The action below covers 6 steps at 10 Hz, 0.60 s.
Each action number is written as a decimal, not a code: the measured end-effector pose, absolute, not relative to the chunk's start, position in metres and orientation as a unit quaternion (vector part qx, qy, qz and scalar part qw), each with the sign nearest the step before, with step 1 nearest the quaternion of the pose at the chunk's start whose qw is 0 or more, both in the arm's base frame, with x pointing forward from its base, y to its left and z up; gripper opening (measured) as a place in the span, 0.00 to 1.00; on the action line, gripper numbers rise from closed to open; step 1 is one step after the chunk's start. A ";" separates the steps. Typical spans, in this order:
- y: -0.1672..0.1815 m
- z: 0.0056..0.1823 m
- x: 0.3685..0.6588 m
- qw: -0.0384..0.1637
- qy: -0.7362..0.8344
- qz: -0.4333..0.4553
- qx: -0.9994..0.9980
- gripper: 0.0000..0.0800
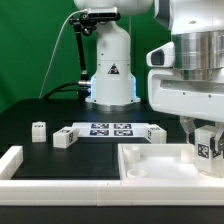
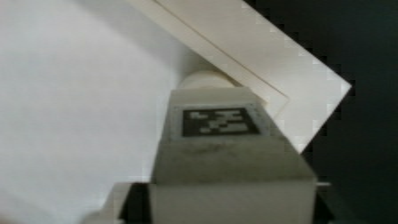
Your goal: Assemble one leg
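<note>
My gripper (image 1: pixel 207 150) is shut on a leg (image 1: pixel 208 147), a small white post with a black-and-white tag. It holds the leg upright over the corner of the large white tray-like part (image 1: pixel 150 170) at the exterior view's right. In the wrist view the leg (image 2: pixel 217 125) runs out from between the jaws of the gripper (image 2: pixel 226 206), and its far end meets the tray's corner rim (image 2: pixel 267 62). I cannot tell whether the end is seated. Two loose legs (image 1: pixel 38 130) (image 1: pixel 65 138) lie on the black table at the left.
The marker board (image 1: pixel 108 129) lies behind the tray, with another small white block (image 1: pixel 153 134) at its right end. A long white rail (image 1: pixel 60 186) runs along the front edge, with a raised end (image 1: pixel 10 160) at the left. The robot base (image 1: pixel 110 70) stands at the back.
</note>
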<state>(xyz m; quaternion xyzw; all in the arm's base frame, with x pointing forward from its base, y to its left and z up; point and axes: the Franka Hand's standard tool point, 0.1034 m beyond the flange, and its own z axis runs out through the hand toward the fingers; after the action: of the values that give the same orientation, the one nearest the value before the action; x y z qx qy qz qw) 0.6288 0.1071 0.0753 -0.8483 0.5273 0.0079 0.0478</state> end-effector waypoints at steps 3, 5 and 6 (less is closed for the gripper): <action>0.109 0.075 0.626 0.041 0.660 0.018 -0.750 0.36; 0.111 0.075 0.625 0.037 0.736 0.023 -0.676 0.36; 0.110 0.075 0.625 0.042 0.746 0.030 -0.664 0.36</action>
<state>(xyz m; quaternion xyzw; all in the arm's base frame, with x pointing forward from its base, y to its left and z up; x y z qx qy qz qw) 0.6255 0.1098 0.0754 -0.6637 0.7463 0.0299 0.0418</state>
